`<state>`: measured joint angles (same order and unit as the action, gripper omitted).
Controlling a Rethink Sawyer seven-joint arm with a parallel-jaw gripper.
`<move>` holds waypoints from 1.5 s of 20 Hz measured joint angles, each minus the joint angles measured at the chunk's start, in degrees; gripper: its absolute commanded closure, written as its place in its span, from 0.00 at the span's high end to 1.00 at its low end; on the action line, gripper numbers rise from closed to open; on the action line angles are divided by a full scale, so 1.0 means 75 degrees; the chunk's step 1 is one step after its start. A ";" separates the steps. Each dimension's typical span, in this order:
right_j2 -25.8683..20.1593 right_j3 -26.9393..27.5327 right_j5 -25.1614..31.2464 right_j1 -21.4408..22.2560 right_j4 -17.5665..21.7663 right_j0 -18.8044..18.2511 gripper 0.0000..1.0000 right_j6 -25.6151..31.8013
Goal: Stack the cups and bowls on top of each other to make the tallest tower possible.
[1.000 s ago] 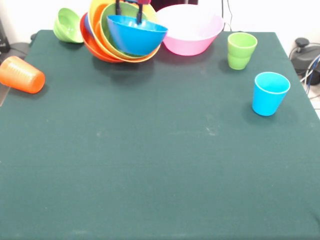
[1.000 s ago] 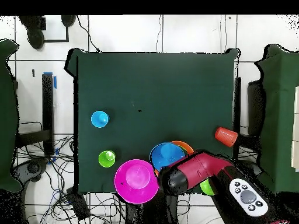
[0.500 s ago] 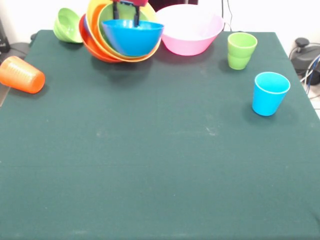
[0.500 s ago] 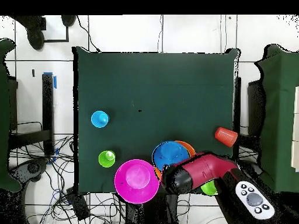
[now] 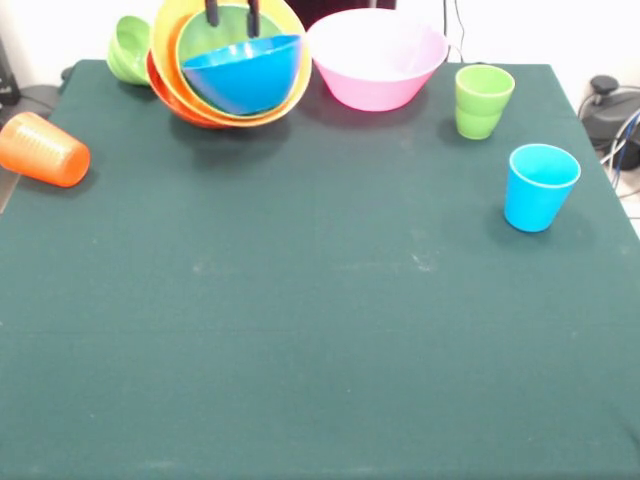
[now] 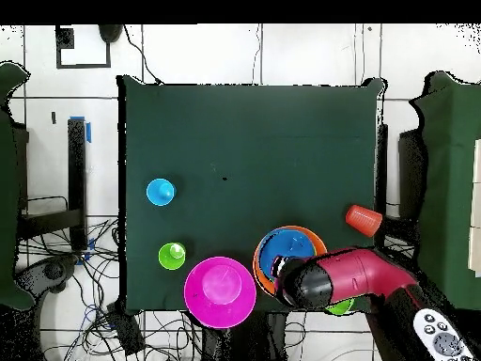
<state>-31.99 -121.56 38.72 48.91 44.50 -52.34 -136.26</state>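
Note:
My gripper (image 5: 232,18) hangs at the top edge with its two black fingers apart. Its tips are just above the rim of the blue bowl (image 5: 243,72) and nothing shows between them. That bowl lies tilted inside a nest of lime green, orange and red-orange bowls (image 5: 175,85). From overhead, the arm (image 6: 338,280) hides the gripper over the blue bowl (image 6: 280,252). A large pink bowl (image 5: 378,58) stands to the right of the nest. The lime green cup (image 5: 483,100) and light blue cup (image 5: 540,186) are upright; the orange cup (image 5: 43,150) lies on its side.
A small green bowl (image 5: 130,48) rests tilted behind the nest, near the back left corner of the green table (image 5: 320,330). Overhead, the pink bowl (image 6: 219,291) overhangs the table's edge. Cables lie on the floor around it.
The gripper rose and shifted left in the front view. The blue bowl and the nest around it moved left with it and the blue bowl tipped the other way.

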 measured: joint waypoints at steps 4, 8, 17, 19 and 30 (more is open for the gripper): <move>-0.0219 -0.0003 0.0230 0.0284 -0.0362 -0.0208 1.00 0.0008; -0.0493 -0.0010 0.0609 0.0571 -0.0755 -0.0421 1.00 0.0097; -0.1010 -0.0063 0.0999 0.0917 -0.1094 -0.0821 1.00 0.0487; -0.1083 -0.0096 0.0999 0.0942 -0.1093 -0.0867 1.00 0.0548; -0.0803 -0.0126 0.0999 0.1106 -0.0322 0.0218 1.00 0.0612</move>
<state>-38.01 -122.50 46.22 57.20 42.08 -50.70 -131.66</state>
